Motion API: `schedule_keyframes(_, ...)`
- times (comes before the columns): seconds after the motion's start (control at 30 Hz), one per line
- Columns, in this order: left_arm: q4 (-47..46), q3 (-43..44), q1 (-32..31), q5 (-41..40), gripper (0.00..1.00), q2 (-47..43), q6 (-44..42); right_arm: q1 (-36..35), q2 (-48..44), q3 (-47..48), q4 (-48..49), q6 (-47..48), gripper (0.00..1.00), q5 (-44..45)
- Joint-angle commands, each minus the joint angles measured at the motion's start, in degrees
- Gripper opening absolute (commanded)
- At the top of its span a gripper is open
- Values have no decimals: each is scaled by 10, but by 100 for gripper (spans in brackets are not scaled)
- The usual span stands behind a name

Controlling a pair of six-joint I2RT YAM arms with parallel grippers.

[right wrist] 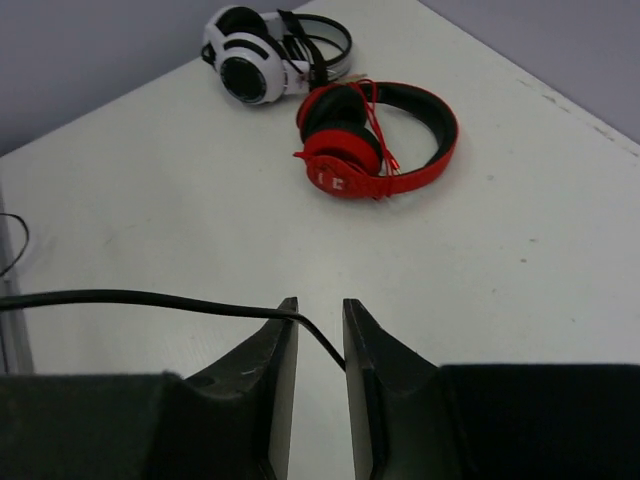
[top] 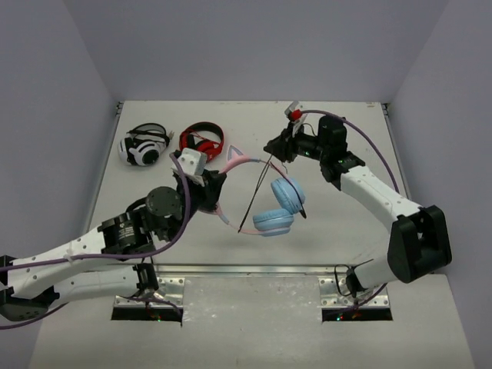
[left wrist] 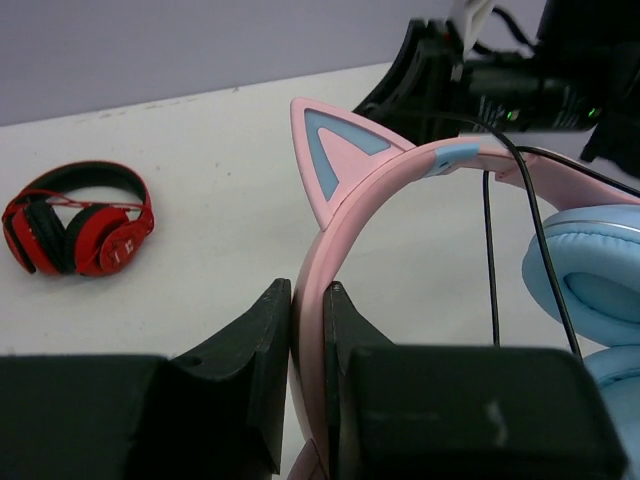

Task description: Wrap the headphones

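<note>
Left pincer (left wrist: 308,300) clamped shut on the pink headband (left wrist: 400,175) of the headphones (top: 286,194), held above the table between the arms. Right pincer (right wrist: 320,312) nearly closed, thin black cable (right wrist: 120,297) runs into the gap, can't tell if pinched. Risks: loose cable slips out; a hard pull twists the band in the left grip. Pink cat ears, light blue earcups (left wrist: 590,270)

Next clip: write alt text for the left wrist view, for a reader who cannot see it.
The left pincer is shut on the pink cat-ear headband of the over-ear headphones with light blue earcups, and their thin black cable hangs across the band. A pair of red-and-black headphones lies on the white table to the left.
</note>
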State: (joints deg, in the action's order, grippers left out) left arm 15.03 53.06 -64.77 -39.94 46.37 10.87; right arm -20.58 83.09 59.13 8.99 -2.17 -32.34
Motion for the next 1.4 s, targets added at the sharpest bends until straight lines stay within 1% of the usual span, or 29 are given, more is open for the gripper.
schedule_keyframes(0.0,-111,77,-7,21,0,-22,-21,1,-14,-30,222,-153,25,-114)
schedule_keyframes(0.03,-114,86,-8,21,0,-19,-25,1,4,-35,259,-181,26,-147)
schedule_keyframes(0.07,-115,96,-7,20,0,-15,-30,1,13,-36,314,-203,27,-158)
schedule_keyframes(0.1,-118,113,-8,18,0,-8,-37,0,23,-34,336,-247,27,-169)
schedule_keyframes(0.17,-121,127,-8,5,0,-3,-40,-1,54,-31,394,-283,25,-189)
schedule_keyframes(0.2,-128,137,-7,-2,0,0,-45,-3,64,-29,407,-307,25,-191)
schedule_keyframes(0.27,-130,151,-8,-24,0,6,-52,-8,87,-26,434,-321,25,-193)
schedule_keyframes(0.37,-140,181,-8,-39,0,16,-72,-27,116,-20,440,-320,25,-183)
schedule_keyframes(0.43,-141,194,-7,-50,0,20,-84,-40,131,-17,437,-314,23,-175)
schedule_keyframes(0.47,-162,208,-7,-70,0,23,-90,-44,138,-18,440,-313,22,-171)
schedule_keyframes(0.6,-176,240,-8,-106,0,30,-128,-60,177,-23,472,-330,21,-162)
schedule_keyframes(0.73,-187,246,-7,-119,0,33,-137,-83,207,-9,483,-331,12,-155)
schedule_keyframes(0.77,-194,244,-8,-134,0,33,-139,-91,212,-3,485,-331,11,-151)
schedule_keyframes(0.83,-203,243,-8,-151,1,34,-146,-97,220,-3,493,-330,4,-143)
schedule_keyframes(0.9,-228,244,-8,-188,0,41,-169,-103,221,-14,502,-332,1,-137)
schedule_keyframes(0.93,-243,244,-8,-228,0,43,-182,-105,219,-19,510,-333,1,-134)
schedule_keyframes(0.97,-280,244,-7,-245,1,52,-216,-106,215,-37,518,-339,1,-130)
schedule_keyframes(1.03,-331,241,-1,-276,1,62,-256,-114,195,-66,553,-345,1,-118)
schedule_keyframes(1.07,-366,243,6,-281,0,78,-280,-124,183,-99,564,-347,1,-111)
schedule_keyframes(1.13,-364,262,29,-282,0,98,-271,-137,155,-132,580,-342,1,-95)
schedule_keyframes(1.17,-333,270,61,-272,1,119,-234,-152,118,-166,579,-328,1,-72)
schedule_keyframes(1.2,-312,279,81,-262,0,131,-207,-161,97,-183,576,-318,1,-60)
schedule_keyframes(1.23,-259,298,127,-239,0,156,-178,-169,78,-209,560,-296,1,-47)
schedule_keyframes(1.27,-232,308,149,-227,0,169,-122,-183,40,-218,547,-285,1,-23)
schedule_keyframes(1.33,-195,329,202,-197,0,205,-76,-195,5,-232,507,-257,1,-12)
schedule_keyframes(1.37,-192,332,216,-192,0,215,-61,-206,-26,-238,489,-246,1,-2)
